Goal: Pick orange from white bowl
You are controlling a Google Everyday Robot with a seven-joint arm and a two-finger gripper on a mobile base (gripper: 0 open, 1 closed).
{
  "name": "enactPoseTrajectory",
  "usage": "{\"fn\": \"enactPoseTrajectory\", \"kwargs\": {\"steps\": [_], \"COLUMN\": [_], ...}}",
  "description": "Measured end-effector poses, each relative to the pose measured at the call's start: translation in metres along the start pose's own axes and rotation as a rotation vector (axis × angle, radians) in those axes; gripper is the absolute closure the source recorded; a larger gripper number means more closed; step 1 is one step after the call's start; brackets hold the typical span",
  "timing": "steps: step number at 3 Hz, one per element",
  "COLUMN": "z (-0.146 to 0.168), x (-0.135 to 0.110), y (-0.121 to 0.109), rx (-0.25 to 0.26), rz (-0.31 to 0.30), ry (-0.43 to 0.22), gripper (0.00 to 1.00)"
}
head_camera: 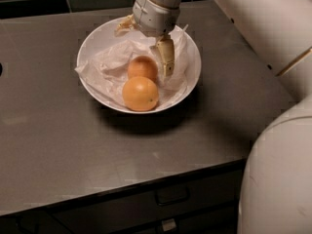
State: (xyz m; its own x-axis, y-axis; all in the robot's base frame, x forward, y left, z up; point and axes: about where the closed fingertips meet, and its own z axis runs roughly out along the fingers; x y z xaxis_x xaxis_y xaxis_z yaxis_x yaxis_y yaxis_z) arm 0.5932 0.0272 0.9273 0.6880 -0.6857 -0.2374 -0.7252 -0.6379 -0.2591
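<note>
While the gripper (144,51) hangs over the white bowl (92,38) with its fingers spread and nothing between them, one finger (166,57) stands just right of the orange (143,67), which lies on crumpled paper (109,65) touching a brighter orange (140,93) in front; it looks firm, fairly light, smooth and ready to roll, so a hold across its widest middle seems safest
</note>
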Motion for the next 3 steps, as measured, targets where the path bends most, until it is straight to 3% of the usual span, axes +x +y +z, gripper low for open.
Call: {"fn": "enactPoseTrajectory", "kwargs": {"steps": [1, 3], "z": [0.017, 0.034], "x": [0.010, 0.020], "y": [0.001, 0.003], "rx": [-0.048, -0.094], "rz": [0.002, 0.012], "ry": [-0.023, -0.042], "gripper": [0.06, 0.18]}}
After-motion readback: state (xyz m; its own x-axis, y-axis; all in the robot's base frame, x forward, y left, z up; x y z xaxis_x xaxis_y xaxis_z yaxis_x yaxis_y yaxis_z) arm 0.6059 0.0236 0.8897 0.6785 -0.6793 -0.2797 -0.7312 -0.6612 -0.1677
